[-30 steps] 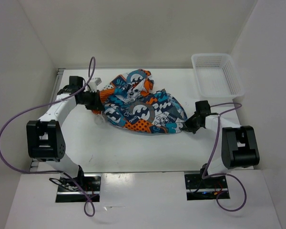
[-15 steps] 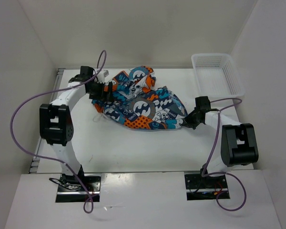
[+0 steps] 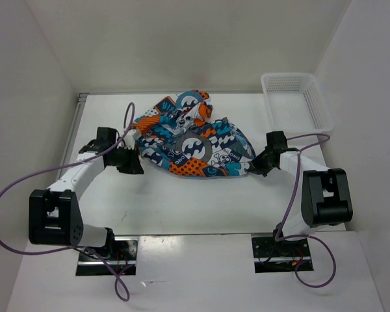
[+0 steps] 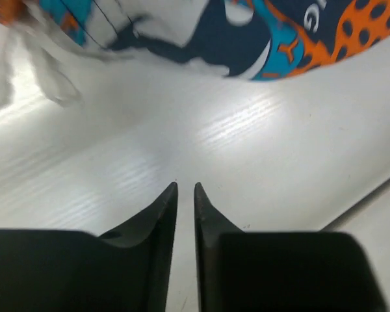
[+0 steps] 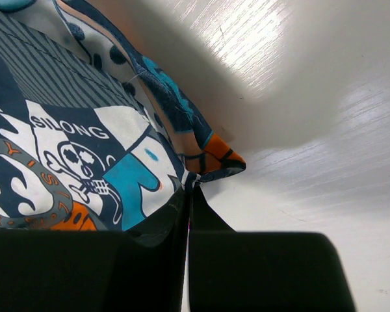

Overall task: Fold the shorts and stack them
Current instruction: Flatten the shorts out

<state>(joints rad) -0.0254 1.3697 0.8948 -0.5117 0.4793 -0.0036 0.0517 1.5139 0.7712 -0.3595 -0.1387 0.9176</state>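
1. Two wrist cameras show what the overhead one cannot. In the left wrist view the left gripper [image 4: 185, 187] has its jaws almost together, with a thin slit between them and nothing in it. It is over bare table [image 4: 260, 162]. The shorts [image 4: 279, 26] only cross the top of that picture, apart from the fingertips.
2. In the right wrist view the right gripper [image 5: 185, 193] is pinched tight on a hem corner of the shorts [image 5: 84, 136] — a skull patch and an orange-tipped corner lie right at the jaws.
3. Only the top view takes in the whole heap. The shorts [image 3: 192, 140] lie crumpled on the far half of the table [image 3: 182, 201], between the two grippers. A white mesh basket [image 3: 296, 101] stands at the far right corner, apart from them.
4. From above, the left gripper [image 3: 133, 164] sits just beside the heap's left edge, and the right gripper [image 3: 253, 168] is at its right tip.
5. The heap's long axis runs left to right on a slight slant — the left end lies farther from the arm bases. The right end narrows to a point nearer them.
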